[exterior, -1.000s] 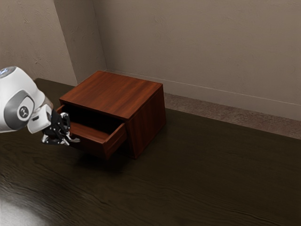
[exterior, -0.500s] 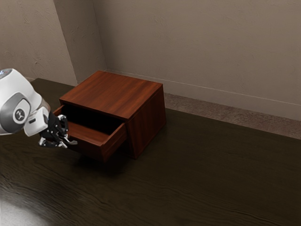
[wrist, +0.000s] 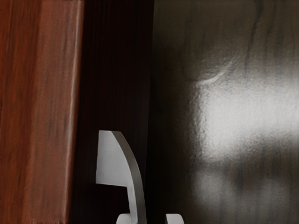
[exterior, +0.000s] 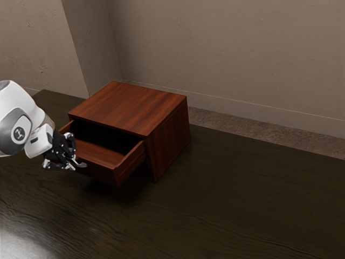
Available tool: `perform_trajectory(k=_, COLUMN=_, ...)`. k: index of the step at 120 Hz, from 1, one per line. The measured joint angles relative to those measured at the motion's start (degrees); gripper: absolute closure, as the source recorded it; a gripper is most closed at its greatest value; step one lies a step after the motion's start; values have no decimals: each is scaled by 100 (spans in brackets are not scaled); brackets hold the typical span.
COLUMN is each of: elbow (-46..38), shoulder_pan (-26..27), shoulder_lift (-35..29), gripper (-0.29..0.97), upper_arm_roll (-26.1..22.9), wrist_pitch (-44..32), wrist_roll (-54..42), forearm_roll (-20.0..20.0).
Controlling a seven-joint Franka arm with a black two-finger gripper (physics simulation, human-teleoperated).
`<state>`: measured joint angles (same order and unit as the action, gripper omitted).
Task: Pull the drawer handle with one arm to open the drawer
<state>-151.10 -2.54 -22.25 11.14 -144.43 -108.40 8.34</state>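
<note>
White rounded arm (exterior: pixel 8 100) — grey joint disc (exterior: pixel 19 132) bearing a dark mark — white wrist block (exterior: pixel 39 143).

The drawer (exterior: pixel 105 154) is jutting out of the cabinet (exterior: pixel 135 108), its front panel blocking the way in from the exterior view's left, with the gripper (exterior: pixel 67 158) sitting tight against it. From above, the pulled-out part is lying open. The dark wooden surface (exterior: pixel 226 205) is stretching free toward the exterior view's right, and walls (exterior: pixel 242 54) are closing in behind the cabinet.
</note>
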Motion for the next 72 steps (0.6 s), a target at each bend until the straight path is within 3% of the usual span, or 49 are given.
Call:
perform_trajectory(k=22, elbow=-10, shoulder_pan=-2, shoulder_lift=-132, gripper=69, upper_arm_roll=2, wrist_pitch=21, wrist_roll=3, forearm_roll=-5)
perform_trajectory(k=46, elbow=70, shoulder_pan=-33, shoulder_lift=-965, gripper=61, upper_arm_roll=409, wrist_pitch=316, wrist_roll=10, forearm_roll=-368)
perform_trajectory(k=56, elbow=839, shoulder_pan=-16, shoulder_lift=-1044, gripper=42, upper_arm_roll=401, wrist_pitch=927, wrist_roll=44, forearm_roll=-594)
perform_trajectory(k=72, elbow=2733, shoulder_pan=6, shoulder_lift=-308, gripper=23, upper_arm_roll=400, wrist_pitch=2547, wrist_roll=144, forearm_roll=-765)
